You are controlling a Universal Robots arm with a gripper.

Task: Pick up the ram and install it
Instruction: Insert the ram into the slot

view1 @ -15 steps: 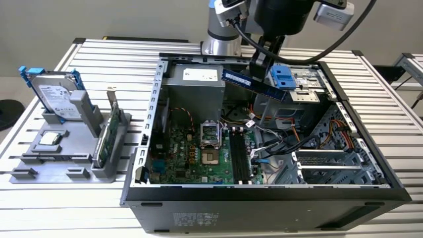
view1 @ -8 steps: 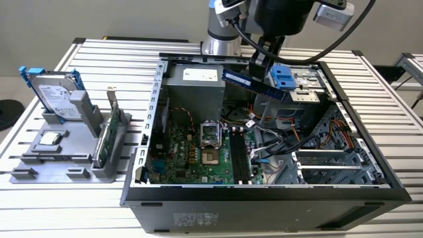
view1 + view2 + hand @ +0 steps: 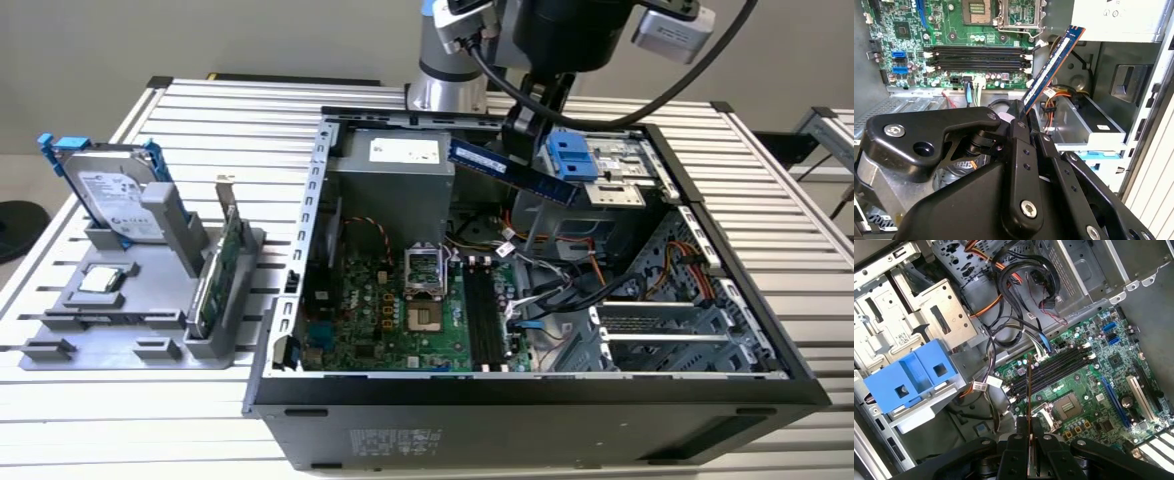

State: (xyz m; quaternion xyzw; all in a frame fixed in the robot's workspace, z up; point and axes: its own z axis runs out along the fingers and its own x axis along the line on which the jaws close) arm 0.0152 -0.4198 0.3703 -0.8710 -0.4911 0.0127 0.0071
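Observation:
My gripper [image 3: 522, 130] is shut on the ram [image 3: 515, 171], a long dark-blue stick held tilted in the air over the back part of the open computer case [image 3: 287, 300]. In the second wrist view the ram [image 3: 1054, 64] slants up out of the black fingers [image 3: 1019, 130]. The first wrist view shows the ram [image 3: 1029, 387] edge-on, rising from the gripper [image 3: 1029, 432]. Below lie the motherboard's black memory slots [image 3: 483, 320] [image 3: 979, 57] [image 3: 1051, 372], with nothing in them. The ram hangs well above them and touches nothing else.
A blue drive caddy [image 3: 571, 155] [image 3: 909, 375] and loose cables [image 3: 561, 280] [image 3: 1019, 280] sit close beside the ram. The CPU socket [image 3: 424, 290] lies next to the slots. On a grey stand at the exterior view's left are a silver hard drive [image 3: 114, 195] and a green card [image 3: 220, 265].

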